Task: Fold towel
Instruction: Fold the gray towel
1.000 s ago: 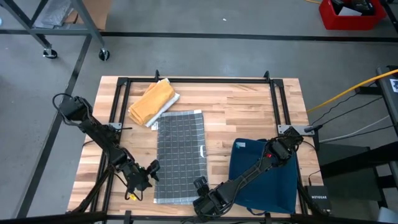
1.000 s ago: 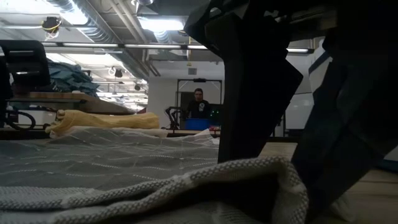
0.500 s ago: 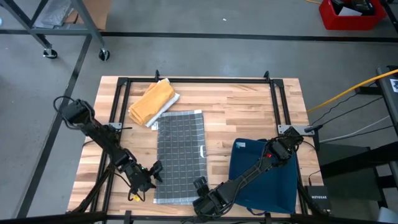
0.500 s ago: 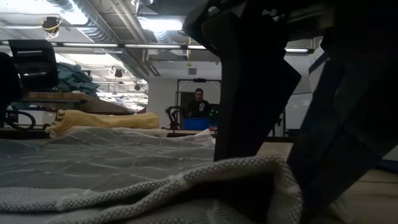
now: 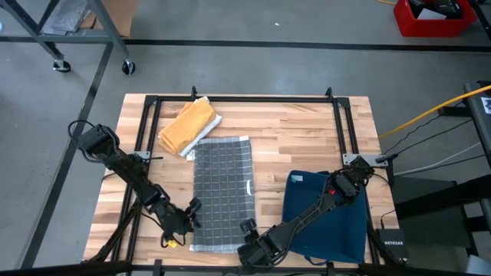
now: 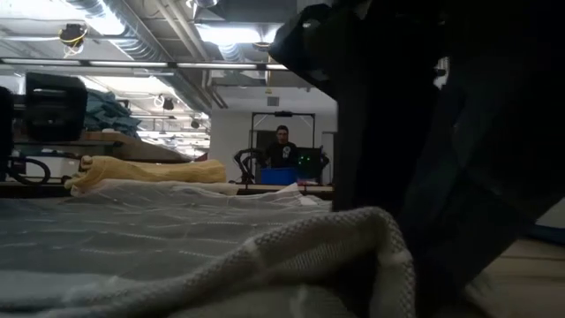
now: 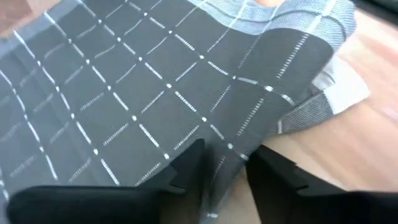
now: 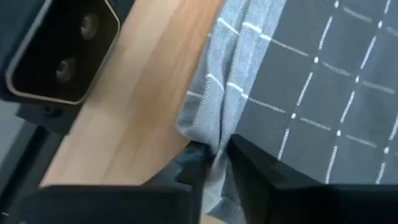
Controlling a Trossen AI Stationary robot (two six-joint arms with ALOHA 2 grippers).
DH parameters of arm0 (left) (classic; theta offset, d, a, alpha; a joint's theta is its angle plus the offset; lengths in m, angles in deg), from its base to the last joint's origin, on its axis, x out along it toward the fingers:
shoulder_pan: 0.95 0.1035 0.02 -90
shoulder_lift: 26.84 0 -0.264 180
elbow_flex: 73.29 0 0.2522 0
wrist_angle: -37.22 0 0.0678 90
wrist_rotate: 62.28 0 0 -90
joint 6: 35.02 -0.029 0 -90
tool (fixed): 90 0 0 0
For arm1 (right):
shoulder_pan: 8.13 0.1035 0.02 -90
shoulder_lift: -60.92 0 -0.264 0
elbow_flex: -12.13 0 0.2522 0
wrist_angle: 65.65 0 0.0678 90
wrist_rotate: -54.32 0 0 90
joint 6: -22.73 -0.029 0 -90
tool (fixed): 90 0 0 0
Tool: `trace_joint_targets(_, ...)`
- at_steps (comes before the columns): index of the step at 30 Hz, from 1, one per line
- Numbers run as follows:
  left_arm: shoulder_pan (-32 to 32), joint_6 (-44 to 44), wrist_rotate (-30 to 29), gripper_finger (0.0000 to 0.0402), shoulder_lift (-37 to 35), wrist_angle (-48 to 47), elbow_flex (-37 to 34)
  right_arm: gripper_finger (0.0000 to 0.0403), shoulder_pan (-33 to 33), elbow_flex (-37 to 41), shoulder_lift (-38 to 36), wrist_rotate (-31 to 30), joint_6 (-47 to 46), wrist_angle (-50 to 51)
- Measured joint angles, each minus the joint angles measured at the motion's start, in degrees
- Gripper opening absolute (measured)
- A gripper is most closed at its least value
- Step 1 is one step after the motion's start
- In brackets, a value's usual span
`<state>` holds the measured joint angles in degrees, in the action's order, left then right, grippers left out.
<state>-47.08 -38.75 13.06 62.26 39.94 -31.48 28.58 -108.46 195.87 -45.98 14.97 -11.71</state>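
Two grippers now pinch the grey checked towel [image 5: 223,192] at its near corners: your left gripper [image 7: 224,167] and right gripper [image 8: 214,154] were spread a second ago, now fingers are squeezed on cloth. Towel lies flat mid-table [image 5: 307,130], beside the yellow cloth [image 5: 188,125] and blue bin [image 5: 326,218]. Near edge has bunched higher in the low view.

You have the grey checked towel [image 5: 223,192] mid-table, the folded yellow cloth [image 5: 188,125] behind it to the left, and the dark blue bin [image 5: 328,215] to its right.
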Motion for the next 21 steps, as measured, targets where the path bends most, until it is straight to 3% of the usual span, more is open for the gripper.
trace_joint_targets(4,-1.44,6.34,0.06,0.0054,0.00,0.13,0.00,0.0015,0.00,0.00,0.07,1.54,-2.86,-1.31)
trace_joint_targets(8,-2.93,13.39,0.07,0.0008,0.00,0.86,0.00,0.0018,0.00,0.00,0.09,1.75,-7.74,-3.06)
trace_joint_targets(12,-3.83,21.38,0.22,0.0009,-0.02,3.51,-0.04,0.0015,0.00,0.00,0.09,1.34,-15.16,-3.28)
trace_joint_targets(21,-4.55,29.69,0.54,0.0003,-0.69,10.06,-0.04,0.0008,0.87,-2.47,0.09,3.35,-21.95,-3.65)
